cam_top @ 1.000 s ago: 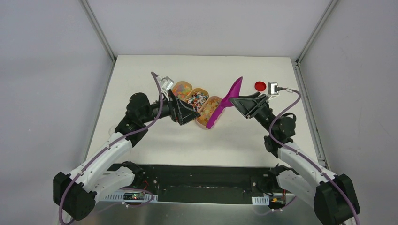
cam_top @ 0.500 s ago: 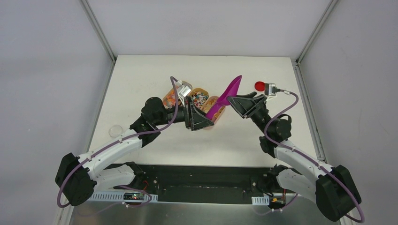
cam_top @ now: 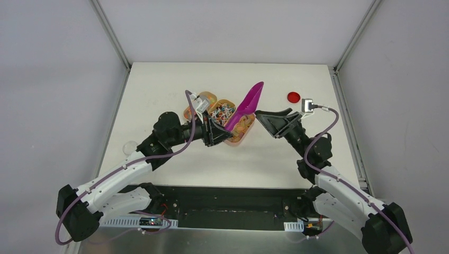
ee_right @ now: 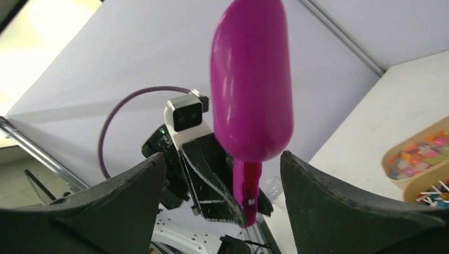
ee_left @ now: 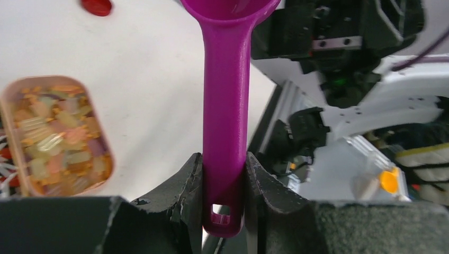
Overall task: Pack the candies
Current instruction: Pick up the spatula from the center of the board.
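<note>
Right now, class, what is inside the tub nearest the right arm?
Candies, orange, yellow and pink, fill the tub. The top ones cover the lower layers, so those cannot be seen. From above, the scoop hides part of the tub.

The scoop (cam_top: 244, 107), clamped by its handle in the left tool (ee_left: 224, 177), slants up over the trays (cam_top: 238, 142) and bars the gap between the arms. The right tool (ee_right: 222, 159), fingers spread wide, faces it from near. The table (cam_top: 159, 84) lies open at far left and near the bases. A red disc (cam_top: 293, 97) sits well apart, far right.
</note>
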`<state>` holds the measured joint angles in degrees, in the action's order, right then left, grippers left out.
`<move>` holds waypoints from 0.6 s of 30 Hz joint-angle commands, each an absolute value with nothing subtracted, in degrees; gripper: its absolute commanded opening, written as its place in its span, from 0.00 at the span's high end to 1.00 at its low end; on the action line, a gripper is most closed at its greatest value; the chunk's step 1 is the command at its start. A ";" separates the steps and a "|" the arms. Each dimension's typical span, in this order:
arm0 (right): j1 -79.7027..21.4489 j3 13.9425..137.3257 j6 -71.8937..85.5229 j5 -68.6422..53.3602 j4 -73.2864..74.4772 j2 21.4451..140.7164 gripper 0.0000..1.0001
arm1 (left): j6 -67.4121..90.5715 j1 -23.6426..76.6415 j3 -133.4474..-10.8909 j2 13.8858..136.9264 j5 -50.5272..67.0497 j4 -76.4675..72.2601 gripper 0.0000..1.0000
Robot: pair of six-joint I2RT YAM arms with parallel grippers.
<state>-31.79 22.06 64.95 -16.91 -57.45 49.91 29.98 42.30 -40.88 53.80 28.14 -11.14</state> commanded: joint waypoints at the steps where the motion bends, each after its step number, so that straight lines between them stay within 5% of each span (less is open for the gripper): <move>1: -31.71 24.03 53.77 -17.96 -44.53 44.57 0.20 | 18.28 42.01 -47.70 50.96 18.07 2.14 1.00; 8: -31.82 37.20 27.56 -22.74 -15.63 40.49 0.21 | 10.58 41.99 -53.80 49.82 12.45 14.60 1.00; 18: -36.69 46.23 -4.72 -26.98 -8.82 42.90 0.20 | 10.80 42.01 -63.40 53.75 19.94 27.57 1.00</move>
